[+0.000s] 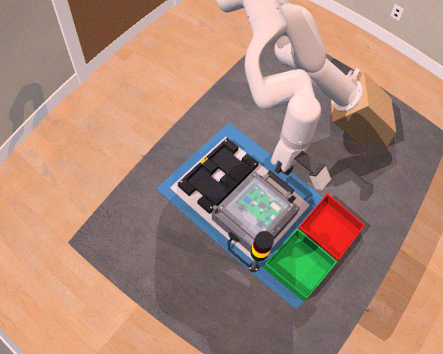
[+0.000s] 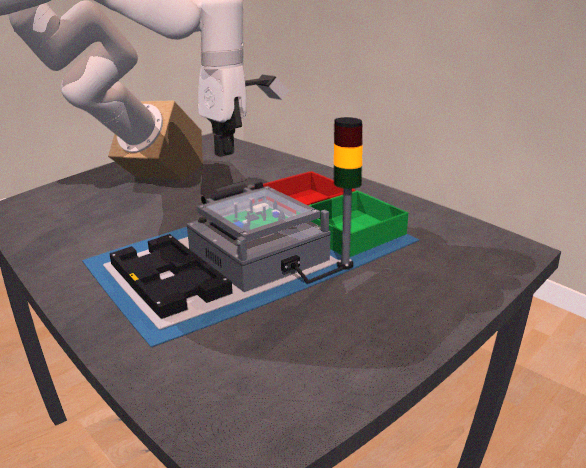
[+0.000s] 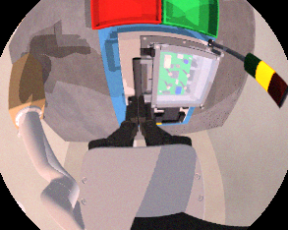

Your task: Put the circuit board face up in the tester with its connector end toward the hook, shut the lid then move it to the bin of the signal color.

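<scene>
Green circuit board (image 1: 260,206) lies under the tester's clear lid (image 1: 229,206); thin, stiff, likely light, best pinched by its long edges. Gripper (image 1: 283,168) hovers above, fingers together, empty.

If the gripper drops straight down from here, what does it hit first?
Probably the lid's black handle on the tester's far edge; the shut gripper hangs above it, though depth is unclear.

Circuit board (image 1: 260,206) lies in tester (image 2: 263,261) under shut lid (image 2: 283,215). Tray (image 1: 214,175) adjoins one side, two bins (image 1: 330,225) the opposite; signal tower (image 2: 347,151) stands beside tester.
</scene>
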